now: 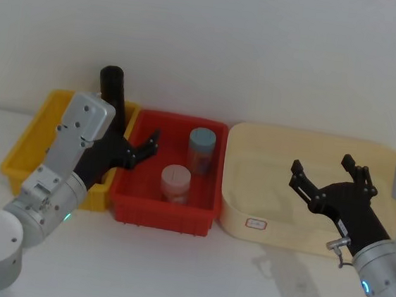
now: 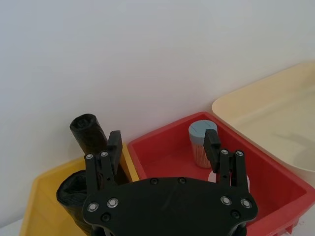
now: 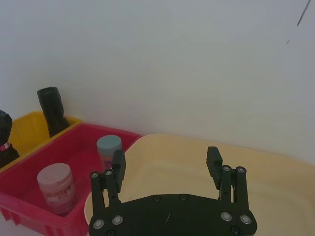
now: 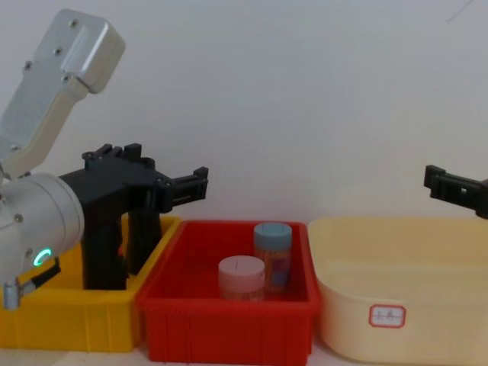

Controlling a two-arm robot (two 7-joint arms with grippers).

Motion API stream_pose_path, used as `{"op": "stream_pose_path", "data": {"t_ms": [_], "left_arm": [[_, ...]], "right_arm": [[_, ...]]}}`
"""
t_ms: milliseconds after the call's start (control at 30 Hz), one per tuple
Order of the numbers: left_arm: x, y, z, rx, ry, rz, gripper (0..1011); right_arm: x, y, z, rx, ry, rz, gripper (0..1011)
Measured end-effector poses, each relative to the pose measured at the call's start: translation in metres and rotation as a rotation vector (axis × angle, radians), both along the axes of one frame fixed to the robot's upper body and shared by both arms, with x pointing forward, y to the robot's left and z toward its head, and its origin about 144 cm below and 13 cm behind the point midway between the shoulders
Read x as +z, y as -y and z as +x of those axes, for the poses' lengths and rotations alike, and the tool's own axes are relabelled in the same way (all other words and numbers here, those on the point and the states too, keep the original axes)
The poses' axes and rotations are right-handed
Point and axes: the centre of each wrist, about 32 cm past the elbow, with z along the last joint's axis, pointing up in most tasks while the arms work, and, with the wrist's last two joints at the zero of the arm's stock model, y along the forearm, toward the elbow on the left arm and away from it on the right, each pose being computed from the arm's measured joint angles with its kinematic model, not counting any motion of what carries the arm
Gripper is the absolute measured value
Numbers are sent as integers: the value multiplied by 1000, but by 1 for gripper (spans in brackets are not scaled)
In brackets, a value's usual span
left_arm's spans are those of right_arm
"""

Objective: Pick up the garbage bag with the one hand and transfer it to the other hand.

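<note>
The left gripper (image 2: 162, 137), green-ringed, hangs with its fingers spread wide above the seam between the yellow bin (image 1: 25, 144) and the red bin (image 1: 163, 212), holding nothing. Beneath and behind it in the yellow bin stands the garbage bag (image 4: 103, 259), upright. A second black roll (image 1: 112, 86) leans in the bin's rear corner just beside it. The red bin holds a blue-lidded jar (image 1: 202, 145) and a pink-lidded jar (image 1: 175, 181). The right gripper (image 1: 322, 164), blue-ringed, is also wide open and empty above the cream tub (image 1: 281, 235) on the white worktop (image 1: 171, 273).
</note>
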Motion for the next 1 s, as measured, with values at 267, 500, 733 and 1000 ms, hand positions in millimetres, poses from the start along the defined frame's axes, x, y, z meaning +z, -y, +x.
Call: {"op": "stream_pose_path", "data": {"t_ms": [267,500,733,1000], "left_arm": [[0,0,0,0,0,0,1001],[0,0,0,0,0,0,1001],[3,0,3,-10,2,1,1001],[26,-6,16,-69,6,-2,1001]], "right_arm": [[0,0,0,0,0,0,1004],[0,0,0,0,0,0,1004],[4,-2,4,3,3,-2,1004],[31,-12,25,42,3,-11,1004]]}}
